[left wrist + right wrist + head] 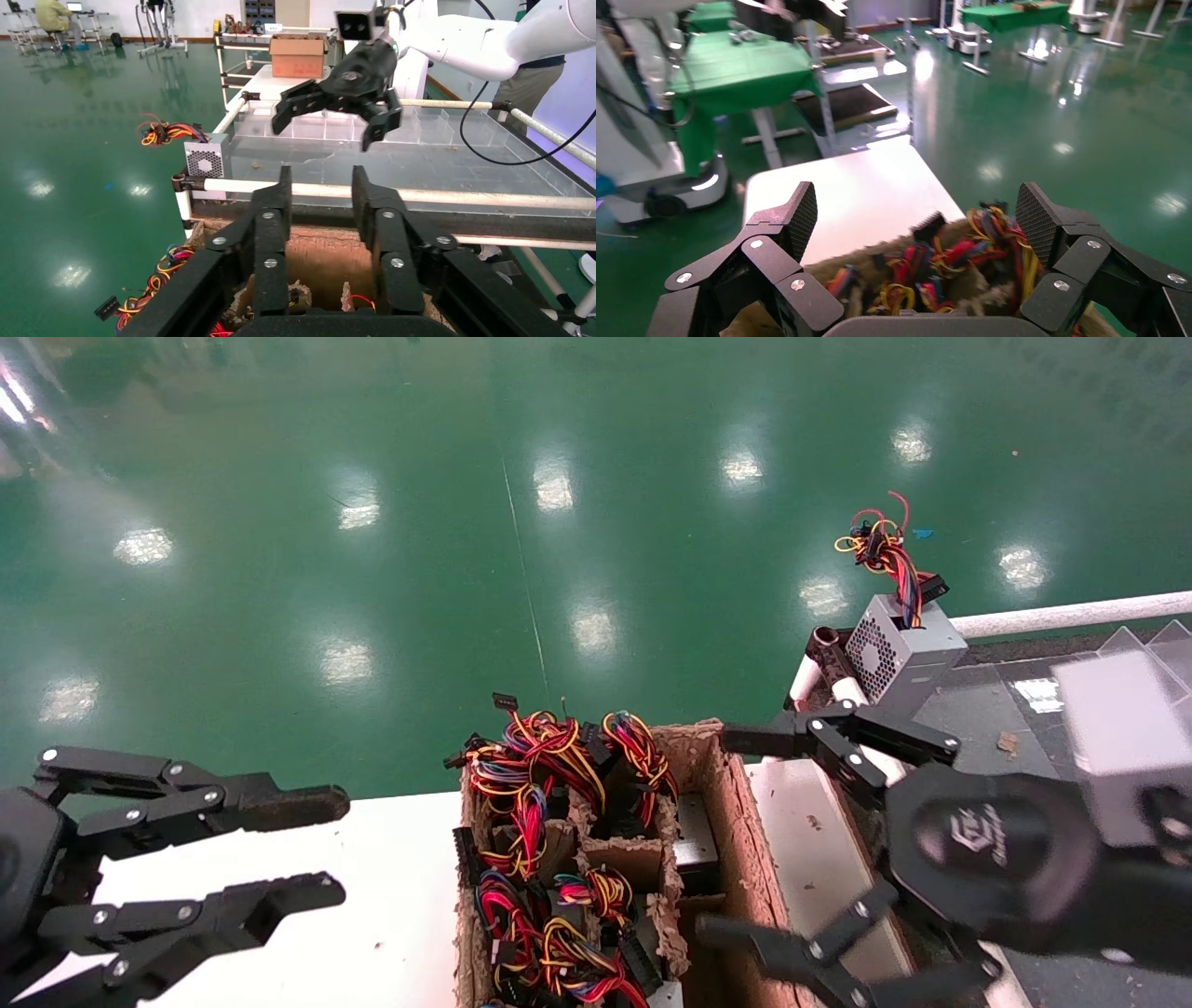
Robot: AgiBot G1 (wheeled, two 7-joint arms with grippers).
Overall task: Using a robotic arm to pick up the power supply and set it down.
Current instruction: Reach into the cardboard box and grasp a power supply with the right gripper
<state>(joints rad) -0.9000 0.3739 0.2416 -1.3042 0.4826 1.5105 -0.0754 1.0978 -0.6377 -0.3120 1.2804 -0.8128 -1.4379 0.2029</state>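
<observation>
My right gripper (715,834), the robotic arm with a white logo on its round palm, hangs wide open at the right edge of a cardboard carton (717,775). The left wrist view catches it (330,119) from afar, held above the carton's level. Between its spread fingers, the right wrist view (916,203) shows coloured wire bundles (947,260) in the carton. Down in the carton's right compartment lies a grey metal box (697,845), the power supply, mostly hidden. My left gripper (337,848) (322,175) hovers open and empty over the white table (391,877).
A second grey box with a honeycomb-mesh side (908,649) (204,160) and its wire bundle (880,547) stands on the right-hand bench corner. A white pipe rail (1071,614) (457,196) borders that bench. Green floor lies beyond.
</observation>
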